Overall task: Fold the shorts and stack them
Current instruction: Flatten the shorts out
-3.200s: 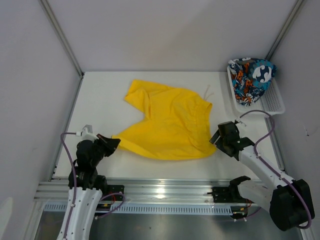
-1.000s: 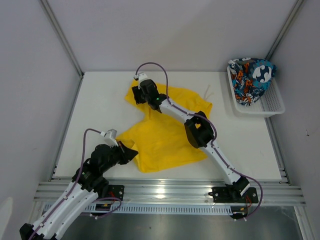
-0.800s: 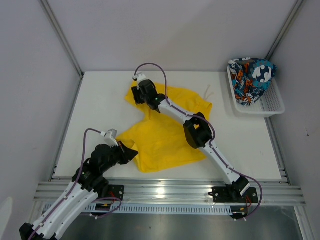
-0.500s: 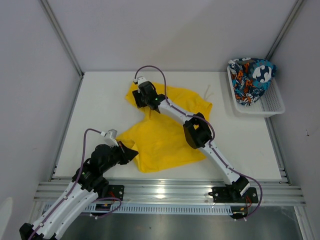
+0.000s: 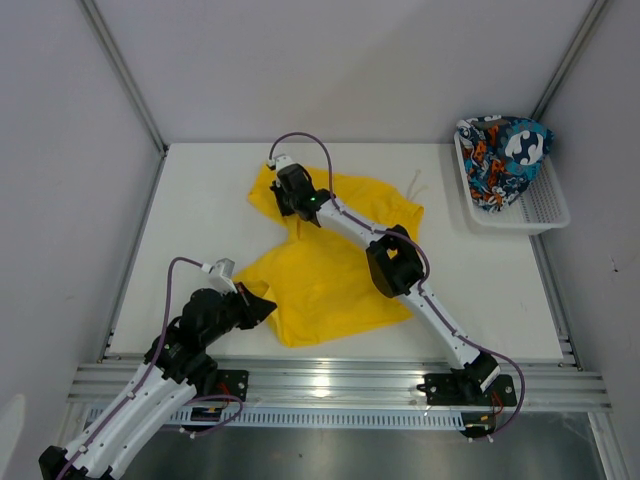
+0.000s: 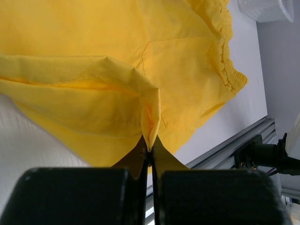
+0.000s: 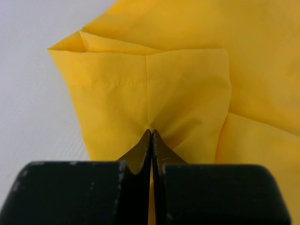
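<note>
The yellow shorts point(image 5: 335, 265) lie spread in the middle of the white table, partly folded. My left gripper point(image 5: 268, 303) is shut on their near left corner, and a pinched fold of yellow cloth point(image 6: 149, 126) rises from its tips point(image 6: 149, 151). My right arm reaches across the cloth to the far left leg; its gripper point(image 5: 284, 198) is shut on that leg's yellow fabric point(image 7: 154, 93), which puckers at the tips point(image 7: 151, 133). The printed shorts point(image 5: 503, 158) sit bunched in the basket at the back right.
A white mesh basket point(image 5: 545, 205) stands against the right wall at the back. The shorts' white drawstring point(image 5: 416, 186) trails onto the table. Grey walls close three sides, and an aluminium rail point(image 5: 330, 378) runs along the near edge.
My right gripper has closed on the far left leg of the yellow shorts. The left arm has moved across and down with its corner.
</note>
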`<state>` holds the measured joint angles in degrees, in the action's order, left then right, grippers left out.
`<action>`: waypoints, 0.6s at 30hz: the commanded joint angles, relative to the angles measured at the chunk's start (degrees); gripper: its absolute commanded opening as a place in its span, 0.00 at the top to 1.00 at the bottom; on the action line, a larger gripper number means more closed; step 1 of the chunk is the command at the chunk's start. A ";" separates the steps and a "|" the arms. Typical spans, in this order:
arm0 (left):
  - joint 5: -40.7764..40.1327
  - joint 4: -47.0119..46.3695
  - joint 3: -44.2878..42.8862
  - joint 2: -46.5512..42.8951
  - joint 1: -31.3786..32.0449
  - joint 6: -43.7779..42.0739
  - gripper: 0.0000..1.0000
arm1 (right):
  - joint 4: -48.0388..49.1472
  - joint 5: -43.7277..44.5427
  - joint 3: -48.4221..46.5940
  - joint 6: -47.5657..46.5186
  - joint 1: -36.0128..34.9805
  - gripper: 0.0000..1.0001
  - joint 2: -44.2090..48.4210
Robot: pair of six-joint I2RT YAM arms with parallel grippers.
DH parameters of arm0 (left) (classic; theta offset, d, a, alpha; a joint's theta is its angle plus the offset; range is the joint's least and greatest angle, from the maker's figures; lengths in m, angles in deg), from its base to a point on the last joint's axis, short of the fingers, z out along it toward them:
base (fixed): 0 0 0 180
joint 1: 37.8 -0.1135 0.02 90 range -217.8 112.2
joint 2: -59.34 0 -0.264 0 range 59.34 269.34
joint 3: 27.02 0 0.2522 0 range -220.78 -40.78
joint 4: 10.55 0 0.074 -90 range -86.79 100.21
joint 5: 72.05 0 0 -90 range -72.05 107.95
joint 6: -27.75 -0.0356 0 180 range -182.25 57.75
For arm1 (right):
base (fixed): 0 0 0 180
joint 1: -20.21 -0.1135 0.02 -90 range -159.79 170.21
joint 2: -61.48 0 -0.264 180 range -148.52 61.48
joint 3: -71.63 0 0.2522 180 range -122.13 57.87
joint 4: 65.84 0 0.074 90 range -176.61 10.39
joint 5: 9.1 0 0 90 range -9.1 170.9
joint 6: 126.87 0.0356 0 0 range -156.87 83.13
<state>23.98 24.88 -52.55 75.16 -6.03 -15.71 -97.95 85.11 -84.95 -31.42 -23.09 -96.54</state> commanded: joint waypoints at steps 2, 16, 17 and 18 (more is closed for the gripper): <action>-0.48 -1.02 0.17 -0.17 0.66 0.57 1.00 | 4.89 0.72 5.51 -2.29 -1.25 1.00 6.38; -1.80 0.91 -0.53 -0.52 0.66 0.92 1.00 | 14.92 -26.15 24.15 -1.59 -3.45 1.00 23.01; -1.80 0.83 -0.45 -0.69 0.66 1.00 1.00 | 14.66 -28.09 24.69 -1.50 -3.36 1.00 23.36; -1.89 1.00 -0.36 -0.87 0.66 1.35 1.00 | 13.87 -30.03 24.96 -1.59 -3.45 1.00 23.54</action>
<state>22.64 25.91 -52.55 75.02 -5.92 -15.66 -87.22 65.11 -61.50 -33.49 -26.26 -77.26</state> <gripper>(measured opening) 0.003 0.002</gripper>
